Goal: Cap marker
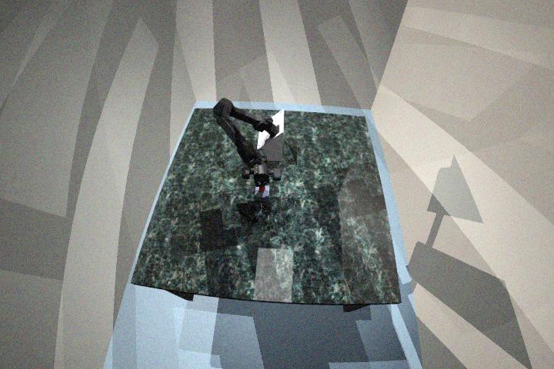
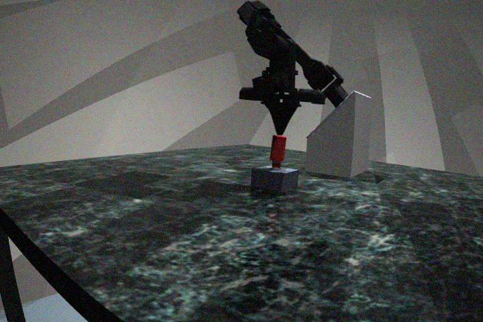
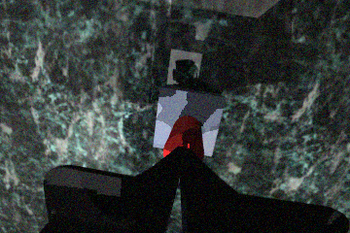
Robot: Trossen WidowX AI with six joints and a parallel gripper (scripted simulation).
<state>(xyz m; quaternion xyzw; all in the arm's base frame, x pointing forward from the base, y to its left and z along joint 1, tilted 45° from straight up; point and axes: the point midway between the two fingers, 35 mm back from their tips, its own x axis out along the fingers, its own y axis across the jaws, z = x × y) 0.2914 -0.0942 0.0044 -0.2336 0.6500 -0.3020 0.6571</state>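
Observation:
The red cap point(image 2: 278, 147) point(image 1: 262, 188) point(image 3: 185, 135) sits upright on the marker, which stands in the grey holder block point(image 2: 274, 180) point(image 3: 169, 113) near the middle of the table. A short bit of the marker point(image 2: 276, 164) shows between the cap and the block. My gripper point(image 2: 280, 132) point(image 1: 261, 181) point(image 3: 182, 152) is shut with nothing between its fingers. It points straight down, and its closed fingertips are at the top of the cap. I cannot tell whether they touch it.
A white wedge-shaped block point(image 2: 339, 144) point(image 1: 271, 127) stands just behind and to the right of the holder, close to the arm's forearm. The dark green marble table point(image 2: 211, 246) point(image 1: 330, 217) has its front edge at the left in the exterior view.

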